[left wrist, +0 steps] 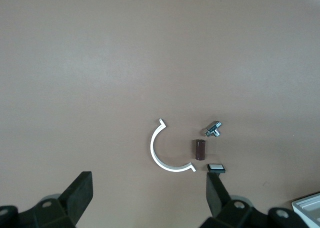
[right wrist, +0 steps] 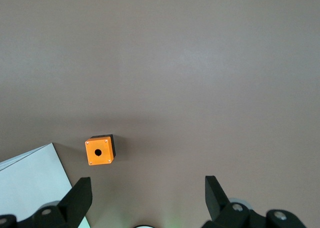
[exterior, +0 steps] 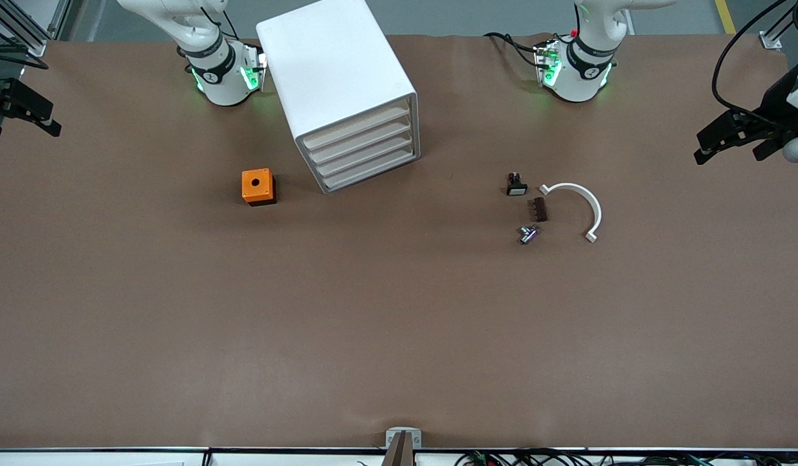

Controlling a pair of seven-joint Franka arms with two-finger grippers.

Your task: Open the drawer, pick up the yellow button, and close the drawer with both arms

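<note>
The white cabinet [exterior: 337,71] stands between the two arm bases, and all its drawers are pushed in. Its uppermost drawer [exterior: 356,131] sits flush and shut. The button is hidden. My left gripper [exterior: 706,145] hangs high over the table's edge at the left arm's end. It is open [left wrist: 148,185] with nothing between its fingers. My right gripper [exterior: 39,113] hangs high over the edge at the right arm's end. It too is open and empty [right wrist: 148,188]. Neither gripper is near the cabinet.
An orange cube with a black hole [exterior: 257,186] [right wrist: 99,150] stands beside the cabinet toward the right arm's end. Toward the left arm's end lie a white half ring [exterior: 580,204], a brown part [exterior: 538,209], a metal fitting [exterior: 527,233] and a small black white-faced part [exterior: 516,186].
</note>
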